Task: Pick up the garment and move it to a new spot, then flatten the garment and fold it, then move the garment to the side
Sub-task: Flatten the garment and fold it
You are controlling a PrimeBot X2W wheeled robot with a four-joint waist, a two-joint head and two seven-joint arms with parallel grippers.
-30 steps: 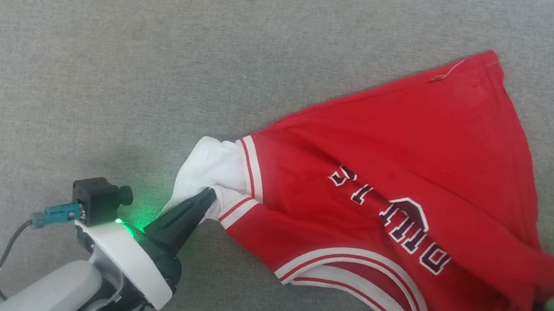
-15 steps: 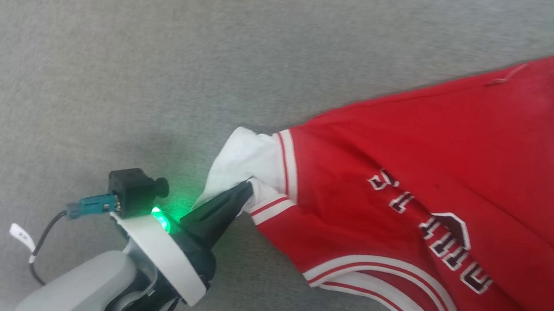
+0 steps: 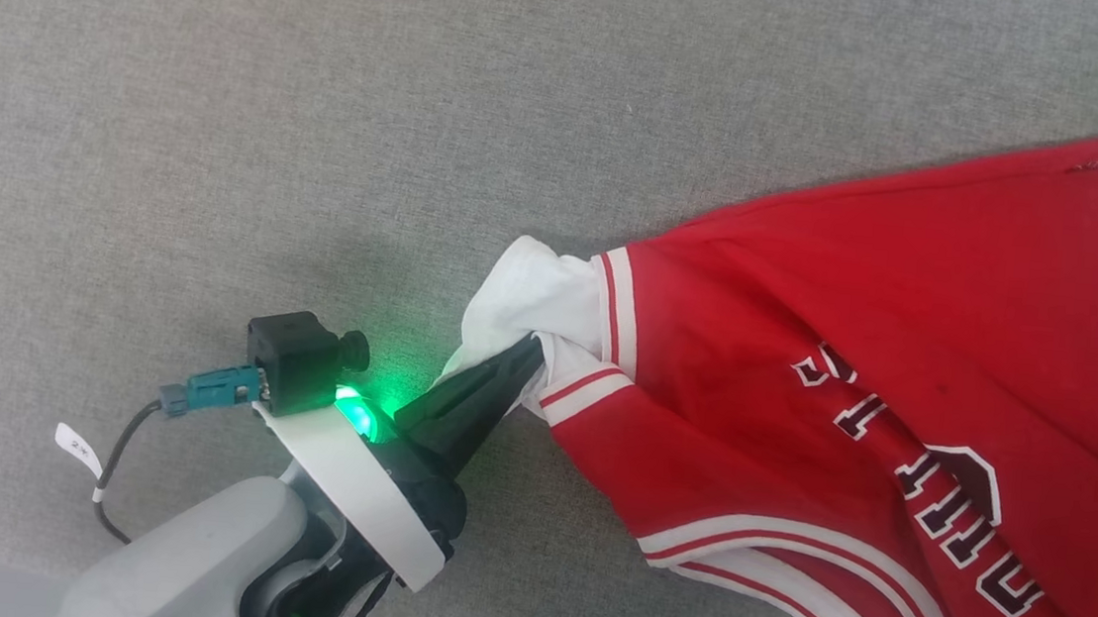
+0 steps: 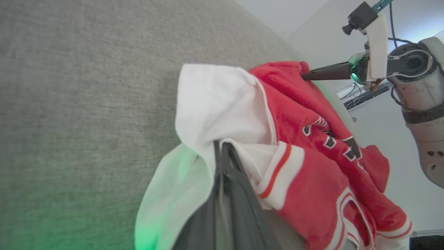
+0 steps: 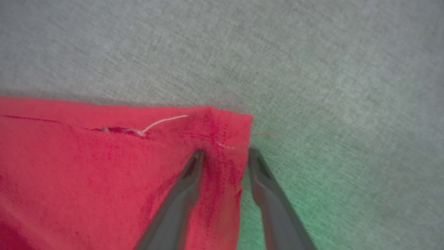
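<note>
Jersey point(image 3: 857, 306) lies on worktop point(image 3: 232, 72), long axis running from left claw point(image 3: 531, 347) away to its right. Left claw clamped on white sleeve point(image 3: 530, 297). Right claw point(image 5: 226, 152) at far hem corner point(image 5: 239, 125), jaws apart, astride the edge: one finger on cloth, one off. Pinch looks next.

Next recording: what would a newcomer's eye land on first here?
A red sports jersey with white sleeves and black white-edged lettering sprawls across the right of the head view on a grey woven surface. The left gripper, a green light glowing at its base, is shut on the bunched white sleeve. In the right wrist view the right gripper straddles the jersey's red hem corner, jaws apart.
</note>
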